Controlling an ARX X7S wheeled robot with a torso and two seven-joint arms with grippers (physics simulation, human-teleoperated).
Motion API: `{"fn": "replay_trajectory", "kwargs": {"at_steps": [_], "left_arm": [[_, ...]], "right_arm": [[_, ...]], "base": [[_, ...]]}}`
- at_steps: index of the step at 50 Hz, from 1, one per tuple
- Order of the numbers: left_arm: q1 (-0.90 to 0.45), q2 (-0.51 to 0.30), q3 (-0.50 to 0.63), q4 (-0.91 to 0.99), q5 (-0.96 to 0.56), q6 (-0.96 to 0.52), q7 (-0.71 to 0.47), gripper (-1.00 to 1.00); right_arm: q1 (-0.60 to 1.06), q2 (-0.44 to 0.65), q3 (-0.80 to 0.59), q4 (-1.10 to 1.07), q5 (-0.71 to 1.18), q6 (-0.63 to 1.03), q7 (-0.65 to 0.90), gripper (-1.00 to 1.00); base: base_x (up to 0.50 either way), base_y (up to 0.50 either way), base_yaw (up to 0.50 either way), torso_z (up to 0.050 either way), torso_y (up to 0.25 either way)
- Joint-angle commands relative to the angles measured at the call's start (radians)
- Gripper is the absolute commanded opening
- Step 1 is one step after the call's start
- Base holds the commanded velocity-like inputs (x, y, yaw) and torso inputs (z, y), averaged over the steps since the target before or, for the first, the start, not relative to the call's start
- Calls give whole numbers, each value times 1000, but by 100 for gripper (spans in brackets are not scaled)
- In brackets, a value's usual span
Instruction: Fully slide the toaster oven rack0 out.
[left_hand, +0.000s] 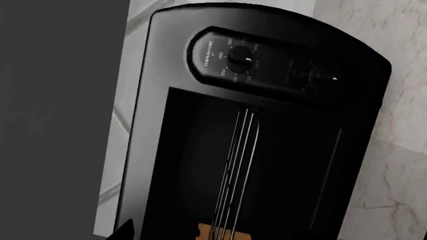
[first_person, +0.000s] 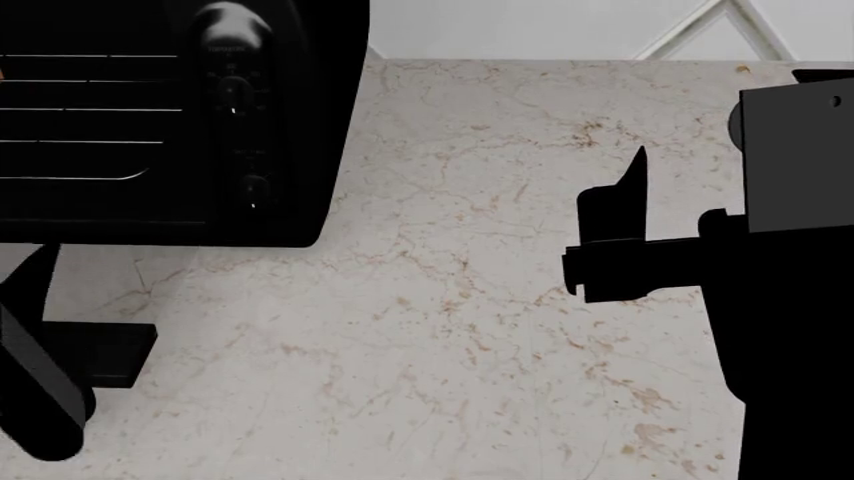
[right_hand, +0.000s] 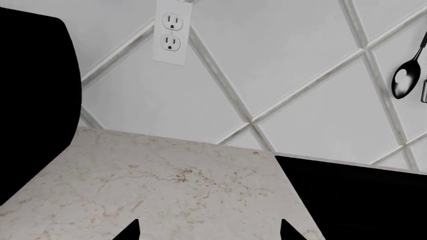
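Note:
The glossy black toaster oven (first_person: 267, 60) stands at the far left of the counter, its knob column (first_person: 243, 100) facing me. Its cavity is open, and the pale wire rack0 (first_person: 80, 112) lies inside as parallel rods. In the left wrist view the oven (left_hand: 167, 150) fills the frame, and the rack0 rods (left_hand: 235, 165) run deep into the cavity below the temperature knob (left_hand: 239, 59). My left gripper (first_person: 38, 290) hangs just in front of the oven, apart from the rack; one fingertip (left_hand: 125, 231) shows, set wide. My right gripper (right_hand: 208, 232) is open and empty over the counter (first_person: 627, 200).
The marble counter (first_person: 441, 340) stretches between the arms. An orange-brown item (left_hand: 223, 233) lies in the cavity under the rods. On the tiled wall are an outlet (right_hand: 171, 32) and a hanging spoon (right_hand: 405, 76). A flat black slab (right_hand: 360, 200) lies at the right.

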Motion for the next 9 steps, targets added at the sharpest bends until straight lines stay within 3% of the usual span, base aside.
{"fn": "replay_trajectory", "kwargs": {"at_steps": [1, 4, 7, 9], "left_arm": [[-120, -202, 68, 394, -338, -109, -143, 100], [-544, -235, 460, 394, -587, -47, -289, 100], [-994, -112, 910, 394, -872, 88, -546, 100], [-1257, -81, 1176, 394, -932, 100, -576, 100]], "right_arm": [[4, -2, 3, -8, 21, 1, 18, 100], [7, 0, 1, -7, 23, 0, 18, 100], [20, -1, 26, -21, 81, 31, 64, 100], [34, -2, 41, -29, 125, 54, 99, 100]], "base": [[0, 0, 0, 0, 0], [0, 0, 0, 0, 0], [0, 0, 0, 0, 0], [0, 0, 0, 0, 0]]}}
